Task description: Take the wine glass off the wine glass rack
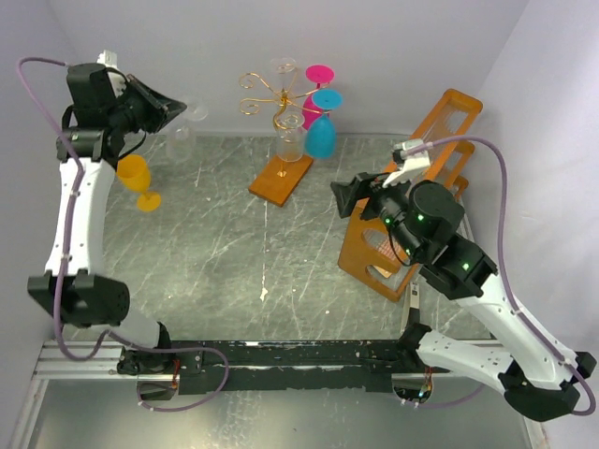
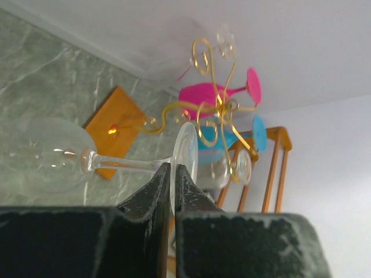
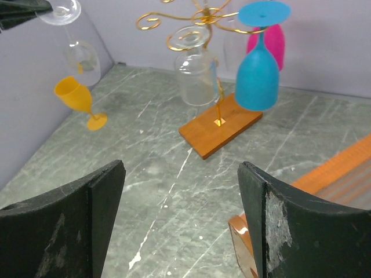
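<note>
top external — high over the near edge, looking down on the whole table (image 1: pixel 234 262) | left wrist — rolled sideways, tight on a clear wine glass (image 2: pixel 52 156), wine glass rack (image 2: pixel 222 104) beyond | right wrist high, set back, facing that same rack

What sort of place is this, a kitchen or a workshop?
Probably a robotics test booth: plain white walls box in a marble-look table, two robot arms are bolted to a rail at its edge, and the wine glass rack stands as a prop.

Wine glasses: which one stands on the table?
The yellow wine glass, left side; the rest hang on the rack, except a clear glass in the left gripper.
</note>
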Tool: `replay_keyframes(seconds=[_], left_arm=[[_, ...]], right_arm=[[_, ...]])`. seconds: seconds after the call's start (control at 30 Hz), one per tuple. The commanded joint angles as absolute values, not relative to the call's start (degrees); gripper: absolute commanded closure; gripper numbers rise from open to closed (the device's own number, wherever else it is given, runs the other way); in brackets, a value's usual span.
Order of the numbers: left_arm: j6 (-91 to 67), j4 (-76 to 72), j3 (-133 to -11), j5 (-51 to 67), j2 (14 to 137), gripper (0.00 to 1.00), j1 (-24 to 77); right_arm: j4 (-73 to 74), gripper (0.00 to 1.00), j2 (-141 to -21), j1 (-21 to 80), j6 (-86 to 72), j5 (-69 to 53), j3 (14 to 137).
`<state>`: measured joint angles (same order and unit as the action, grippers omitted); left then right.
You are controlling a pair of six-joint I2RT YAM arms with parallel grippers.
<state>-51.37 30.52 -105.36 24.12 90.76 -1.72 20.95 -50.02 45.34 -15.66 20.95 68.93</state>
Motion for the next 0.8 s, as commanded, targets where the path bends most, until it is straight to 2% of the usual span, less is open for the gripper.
replay_keyframes(seconds=[0.0, 0.2, 0.4, 0.6, 0.77], left_arm=[[-42.47, 39.81, -102.25, 18.98, 80.32, 0.93, -0.77], [-43.29, 39.75, -87.31, 21.27, 69.72, 0.93, 2.35], [-43.47, 39.34, -77.87, 24.80, 67.14, 0.93, 10.51], [-45.87, 36.70, -68.02, 25.44, 63.04, 0.93, 15.66], [-48.72, 33.80, -63.71, 26.57, 61.07, 0.93, 17.90]], right_arm=[[18.81, 0.21, -53.25, 45.05, -10.17, 10.69, 71.67], [12.18, 0.24, -60.31, 48.68, -4.01, -1.97, 71.66], [5.22, 0.24, -67.48, 64.94, 21.07, 3.68, 68.97], [-9.77, 0.31, -69.02, 68.00, 40.55, 2.57, 56.02], [-17.26, 0.32, -72.60, 67.63, 44.88, -0.29, 50.62]])
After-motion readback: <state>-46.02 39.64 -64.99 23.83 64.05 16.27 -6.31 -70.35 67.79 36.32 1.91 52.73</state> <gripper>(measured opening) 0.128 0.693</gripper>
